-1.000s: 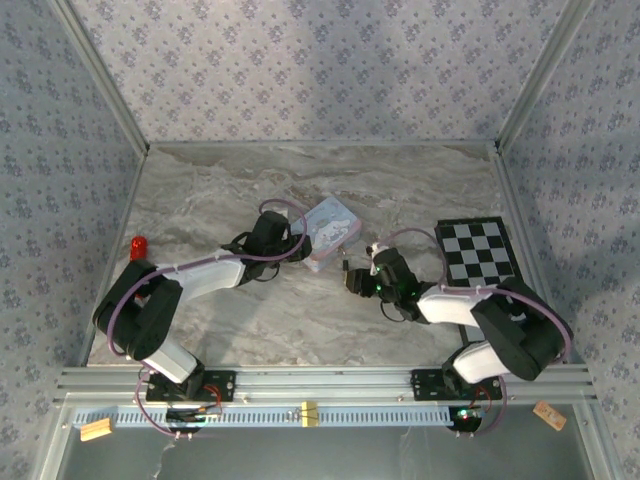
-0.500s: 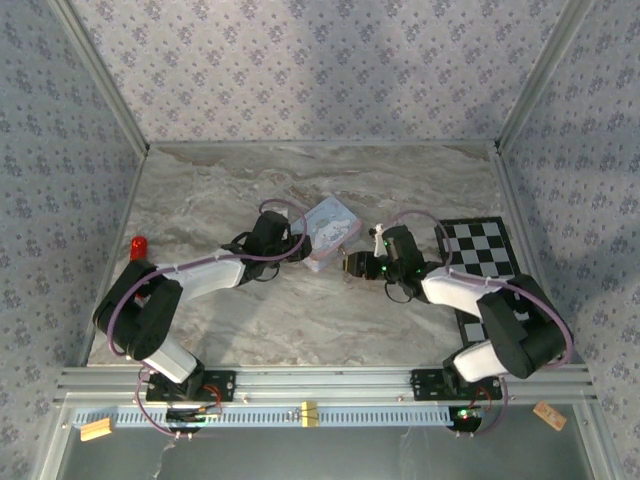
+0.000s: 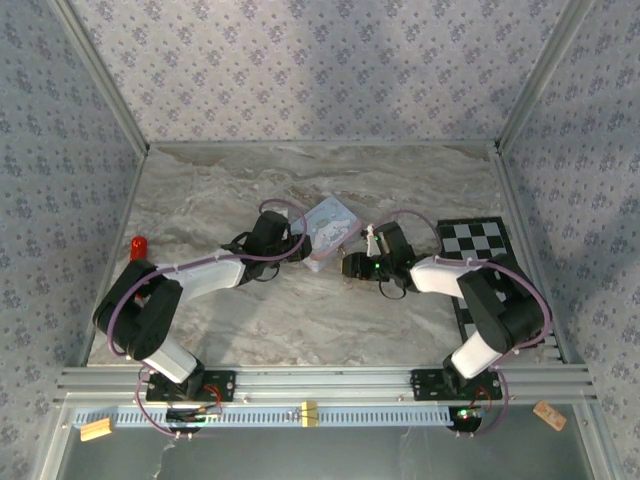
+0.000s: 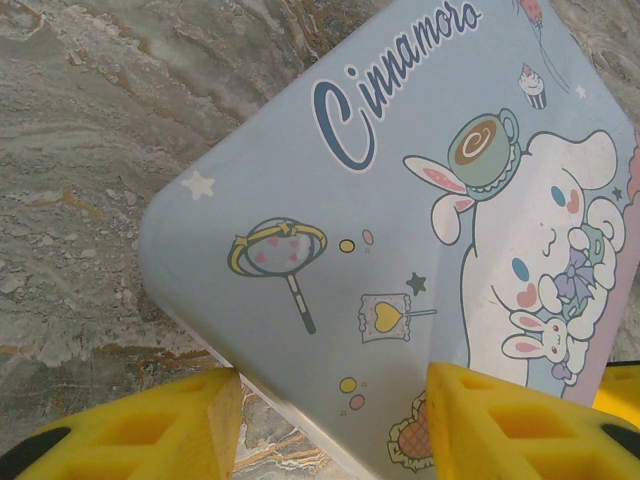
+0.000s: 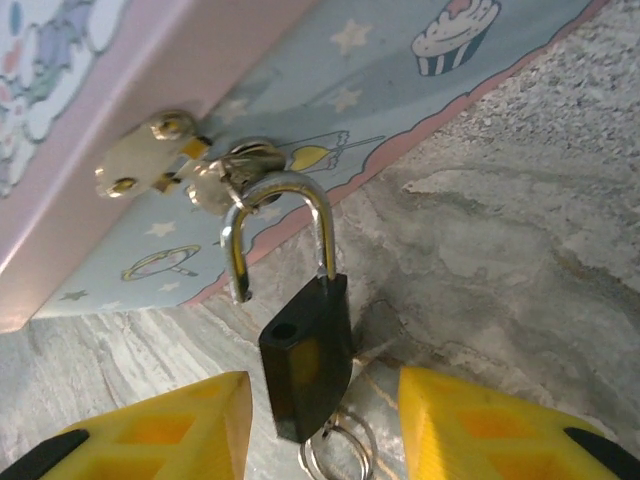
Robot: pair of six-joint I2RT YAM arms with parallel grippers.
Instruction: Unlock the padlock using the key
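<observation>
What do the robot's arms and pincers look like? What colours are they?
The left arm and right arm both have black joints, white shells and a thin purple cable looping along. The left pincer and right pincer have chunky yellow fingers with hollow cut-outs.

- tin box (image 4: 400, 250): pastel blue and pink, cartoon bunny print, "Cinnamoro" lettering. Lies flat, near edge running between the left gripper (image 4: 330, 420) fingers. Its side wall is straight ahead of the right gripper (image 5: 325, 420).
- hasp (image 5: 150, 165): small pale metal piece on the tin's side wall, ahead of the right gripper and up-left.
- checkerboard (image 3: 480, 245): black and white, flat, behind the right gripper, away from the tin.
- red object (image 3: 138, 245): small, well behind the left gripper, near the table's left edge.
- table (image 3: 220, 190): grey marble top under both grippers.
- walls (image 3: 300, 60): floral wallpaper, far past both grippers.
</observation>
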